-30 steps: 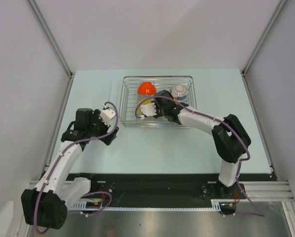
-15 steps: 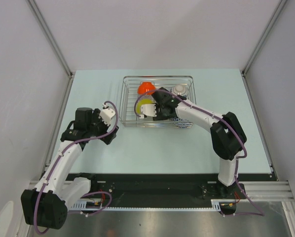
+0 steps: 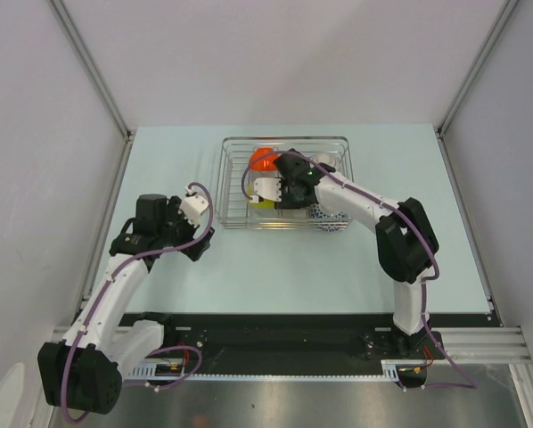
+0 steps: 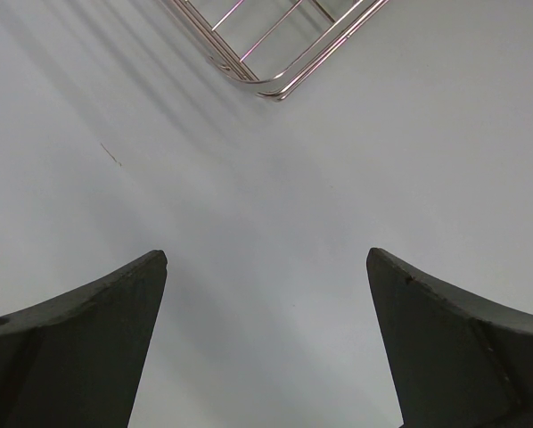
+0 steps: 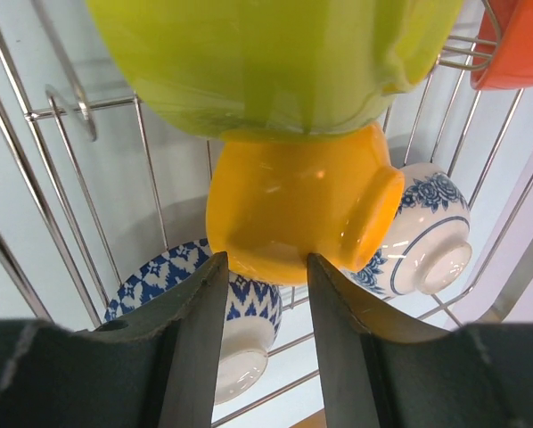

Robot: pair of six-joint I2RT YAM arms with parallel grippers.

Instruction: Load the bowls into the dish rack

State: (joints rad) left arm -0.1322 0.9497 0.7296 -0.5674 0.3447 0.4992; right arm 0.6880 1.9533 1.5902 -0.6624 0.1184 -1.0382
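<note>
Looking down from overhead, I've got the pale table [image 3: 275, 272] with the dish rack [image 3: 284, 139] sitting toward its far side, near the middle. My right arm [image 3: 373, 209] reaches from its base into the rack, and the right gripper [image 5: 259, 267] is down among the wires. My left arm [image 3: 124, 276] is bent over the table to the left of the rack. The left gripper [image 4: 266, 267] is spread wide above bare tabletop with nothing between the fingers, and the rack's corner shows at the top of its view.

On the right wrist camera, a lime-green bowl [image 5: 275, 62] fills the top. An orange-yellow bowl [image 5: 293, 205] is pressed against it from below, its edge dipping into the narrow gap between my fingers. Pinched or merely close, I can't tell. Behind it sits a blue-and-white bowl [image 5: 427, 241] to the right and a second blue-and-white bowl [image 5: 222, 330] at lower left. A red-orange bowl [image 5: 516, 45] peeks in at the top right corner, against the wires.
</note>
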